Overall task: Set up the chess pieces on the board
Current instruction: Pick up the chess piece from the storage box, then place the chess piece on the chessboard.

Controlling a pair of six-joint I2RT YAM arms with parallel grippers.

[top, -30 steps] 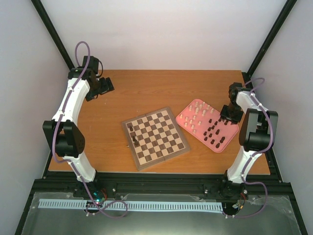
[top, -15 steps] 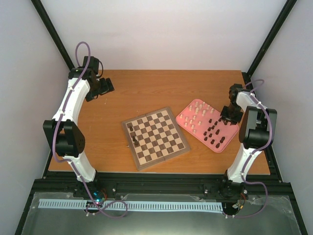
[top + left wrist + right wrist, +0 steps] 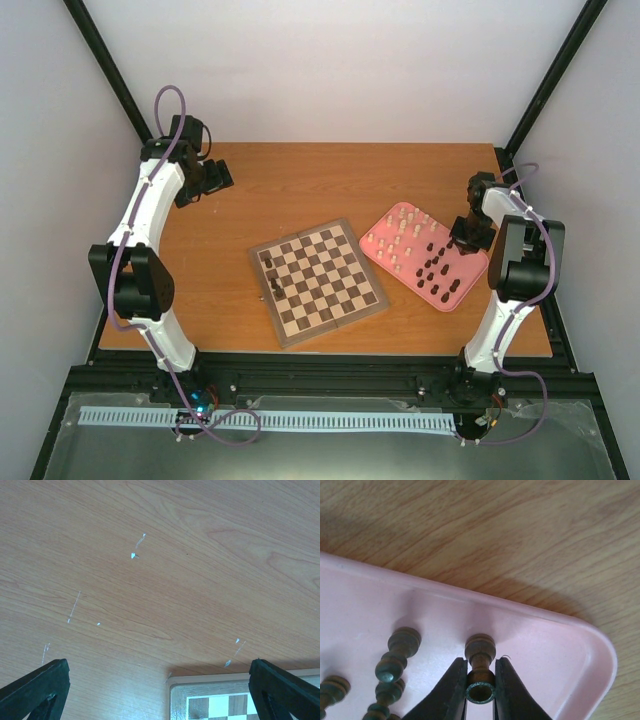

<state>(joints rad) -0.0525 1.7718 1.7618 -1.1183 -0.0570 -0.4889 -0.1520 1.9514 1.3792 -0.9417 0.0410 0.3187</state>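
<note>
**Pick-up under way:** the right jaws clench on a dark chess piece (image 3: 480, 672), pinching its slim neck from both sides just below the ringed top. The piece stands in a rounded corner of the pink tray (image 3: 570, 650). Which kind of piece it is cannot be told from this angle. Just left of the jaws stands another dark piece (image 3: 395, 655), close to the gripped one but not touching it. Beyond the jaws, past the tray's rim, runs the bare wood of the desk (image 3: 520, 540).

Seen from above, the other dark pieces (image 3: 437, 272) and the pale pieces (image 3: 403, 225) fill the tray below and to the left of the right jaws. The board (image 3: 330, 290) lies further left, beside the tray. It carries only a couple of dark figures (image 3: 275, 287) near its left edge, so the setting-up looks barely begun.

Across the desk, the left jaws are spread wide and hold nothing. They hang over bare wood, and a corner of the board shows between them.

The next move appears to call for a straight lift, high enough to clear the neighbouring piece without knocking it. After that comes a carry leftward to the board, where the piece must be set down upright on its proper square.
</note>
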